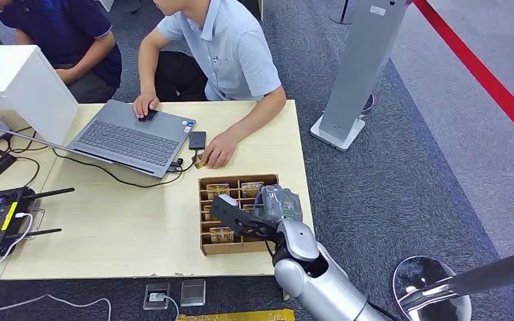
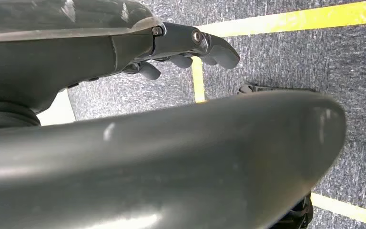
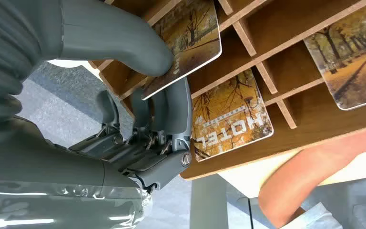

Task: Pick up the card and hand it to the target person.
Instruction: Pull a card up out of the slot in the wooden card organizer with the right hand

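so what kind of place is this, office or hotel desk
Probably a mock hotel desk in a lab or office: a brown slotted tray of autumn-print hotel cards, a grey laptop, grey carpet.

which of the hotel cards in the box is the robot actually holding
The card pinched between the right hand's thumb and fingers, tilted up out of its slot. The other cards stand leaning in their compartments of the wooden box, untouched.

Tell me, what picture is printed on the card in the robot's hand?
Golden autumn trees, on the card pinched by the right hand; the right wrist view shows it best.
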